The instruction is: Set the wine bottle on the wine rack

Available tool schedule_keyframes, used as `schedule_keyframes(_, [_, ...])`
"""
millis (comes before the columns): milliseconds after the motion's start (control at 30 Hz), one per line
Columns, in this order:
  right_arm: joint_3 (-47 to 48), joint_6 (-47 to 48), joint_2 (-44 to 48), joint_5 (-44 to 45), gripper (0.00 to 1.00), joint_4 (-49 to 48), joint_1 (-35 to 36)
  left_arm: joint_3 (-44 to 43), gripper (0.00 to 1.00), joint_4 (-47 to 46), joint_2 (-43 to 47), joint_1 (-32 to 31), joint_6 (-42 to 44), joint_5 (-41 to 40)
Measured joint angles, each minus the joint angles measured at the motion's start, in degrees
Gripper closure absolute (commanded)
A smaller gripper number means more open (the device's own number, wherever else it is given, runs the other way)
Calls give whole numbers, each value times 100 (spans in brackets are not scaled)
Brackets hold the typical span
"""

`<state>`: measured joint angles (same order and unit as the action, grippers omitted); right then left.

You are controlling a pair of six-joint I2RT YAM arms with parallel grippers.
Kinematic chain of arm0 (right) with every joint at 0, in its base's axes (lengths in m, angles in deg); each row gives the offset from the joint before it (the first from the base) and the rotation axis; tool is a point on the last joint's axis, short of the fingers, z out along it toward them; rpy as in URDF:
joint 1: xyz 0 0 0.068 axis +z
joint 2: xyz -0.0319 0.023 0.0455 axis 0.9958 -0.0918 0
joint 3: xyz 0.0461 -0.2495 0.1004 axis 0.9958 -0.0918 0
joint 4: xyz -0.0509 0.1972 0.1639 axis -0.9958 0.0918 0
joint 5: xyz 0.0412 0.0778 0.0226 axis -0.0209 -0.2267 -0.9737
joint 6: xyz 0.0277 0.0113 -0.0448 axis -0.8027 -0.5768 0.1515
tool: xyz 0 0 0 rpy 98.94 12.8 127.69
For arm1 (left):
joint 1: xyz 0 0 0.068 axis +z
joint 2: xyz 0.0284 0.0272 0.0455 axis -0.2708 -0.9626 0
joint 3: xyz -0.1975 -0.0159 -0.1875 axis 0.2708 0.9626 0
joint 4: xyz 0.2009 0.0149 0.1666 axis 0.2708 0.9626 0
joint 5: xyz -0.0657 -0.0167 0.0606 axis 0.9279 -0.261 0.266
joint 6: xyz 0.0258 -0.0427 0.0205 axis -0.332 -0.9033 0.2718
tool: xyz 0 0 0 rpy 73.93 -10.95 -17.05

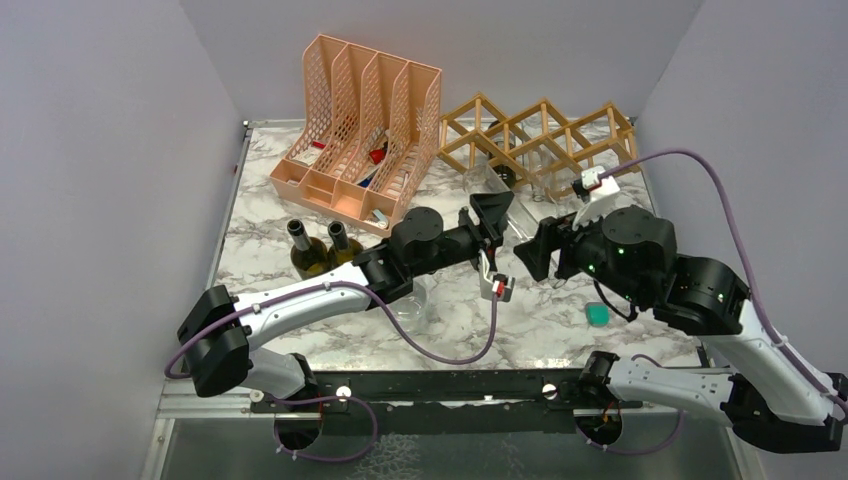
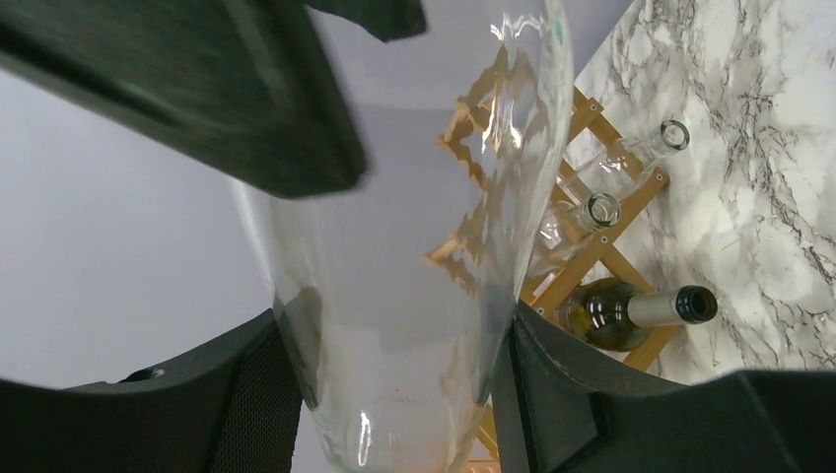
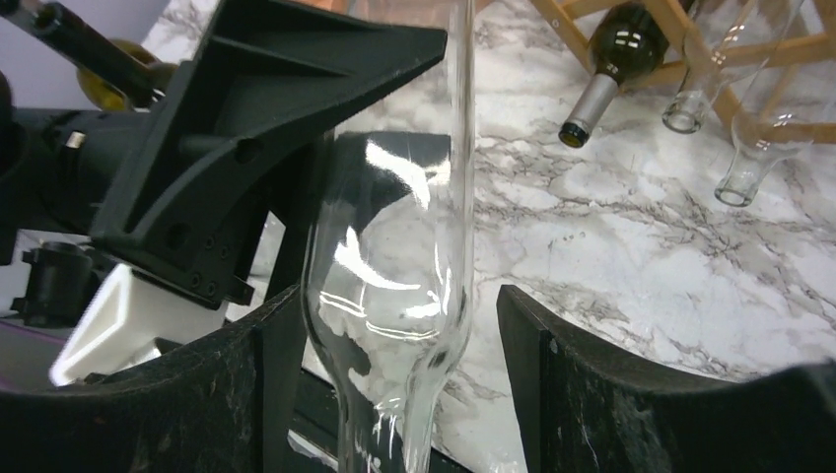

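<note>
Wine rack (image 1: 540,140): low wooden lattice at the back of the marble table (image 1: 260,190); three bottles lie in its cells, mouths pointing out toward the arms; one dark green bottle (image 2: 611,313) with a silver neck; two clear empty bottles (image 2: 577,222) in the cells next along from it.

Peach mesh organiser (image 1: 360,130): just left of the rack, upright dividers; small red, white and blue items sit low in its front compartments, too small to name.

Two standing dark bottles (image 1: 310,250): upright on the table, well left of the rack and nearer than it, beside the left arm.

Small teal item (image 1: 598,315): on the table well in front of the rack, by the right arm; kind unclear.

Clear wine bottle (image 2: 414,246): empty, off the table, in the air in front of the rack's left half, between the two claws; not in any cell yet.

Left gripper (image 2: 399,325): jaws part open, both pads against the bottle's wide body; this claw has firm hold of it.

Right gripper (image 3: 399,296): jaws spread wide around the bottle's shoulder, where the glass narrows to the neck; a strip of table shows between the glass and one pad (image 3: 552,394); on the other side the glass sits close against the finger, contact unclear; no grip seen here.
</note>
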<state>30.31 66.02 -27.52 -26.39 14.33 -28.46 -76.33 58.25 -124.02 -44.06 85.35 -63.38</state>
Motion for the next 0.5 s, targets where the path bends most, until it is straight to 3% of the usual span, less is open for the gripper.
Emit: schedule_keyframes(500, [-898,-155,-162,-105,41,-271,4,297,100,85,0,-15,535,15])
